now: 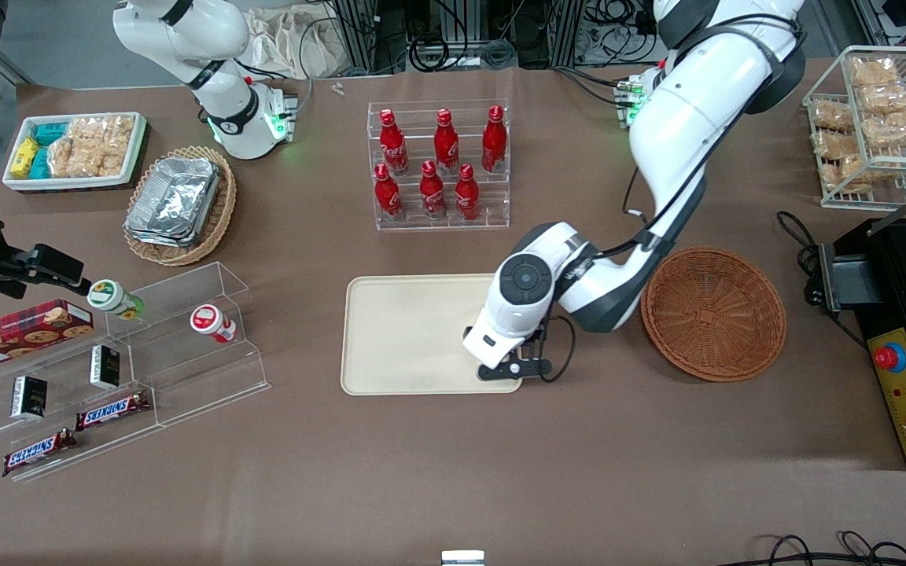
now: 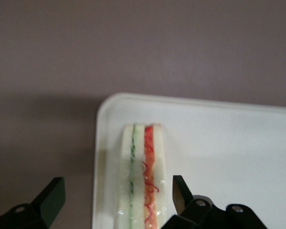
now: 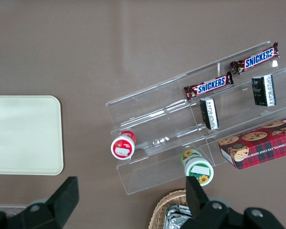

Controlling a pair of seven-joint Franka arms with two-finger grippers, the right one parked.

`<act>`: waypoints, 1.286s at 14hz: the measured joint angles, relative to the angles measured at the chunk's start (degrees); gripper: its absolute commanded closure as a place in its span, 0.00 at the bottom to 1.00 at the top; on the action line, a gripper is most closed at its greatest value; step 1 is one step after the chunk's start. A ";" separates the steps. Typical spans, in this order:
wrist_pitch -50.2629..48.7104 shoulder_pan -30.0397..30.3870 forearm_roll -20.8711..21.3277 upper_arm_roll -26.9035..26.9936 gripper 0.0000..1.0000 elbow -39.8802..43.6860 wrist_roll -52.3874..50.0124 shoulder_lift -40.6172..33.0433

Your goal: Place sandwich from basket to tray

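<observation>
In the front view the arm's wrist covers the gripper (image 1: pixel 513 368), the sandwich and the tray's (image 1: pixel 406 330) edge at 3 o'clock. In the left wrist view the sandwich (image 2: pixel 142 176) runs off the picture's edge between the two spread fingers (image 2: pixel 180 191), so its full shape cannot be told; the fingers' bases and most of the tray (image 2: pixel 219 143) are cut off too. The basket (image 1: pixel 713 313) is partly overlapped by the arm at 9 o'clock.

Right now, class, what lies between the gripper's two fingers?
In the left wrist view, the sandwich lies on the tray, between the open fingers of the gripper, nearer to one than the other.
</observation>
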 measured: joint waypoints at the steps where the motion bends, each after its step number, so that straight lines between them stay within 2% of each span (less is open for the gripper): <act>1: -2.55 1.46 0.00 0.01 0.00 0.19 0.00 -2.21; 4: -8.05 7.39 -0.77 -0.03 0.00 0.30 0.01 -9.46; 6: -11.93 11.34 -3.10 -0.03 0.00 -0.04 1.59 -13.46; 11: -20.19 18.79 -9.23 1.25 0.00 -4.16 14.72 -21.94; 16: -20.99 15.47 -16.94 14.57 0.00 -14.36 32.56 -32.84; 18: -21.36 15.23 -18.10 18.14 0.00 -17.68 40.34 -36.64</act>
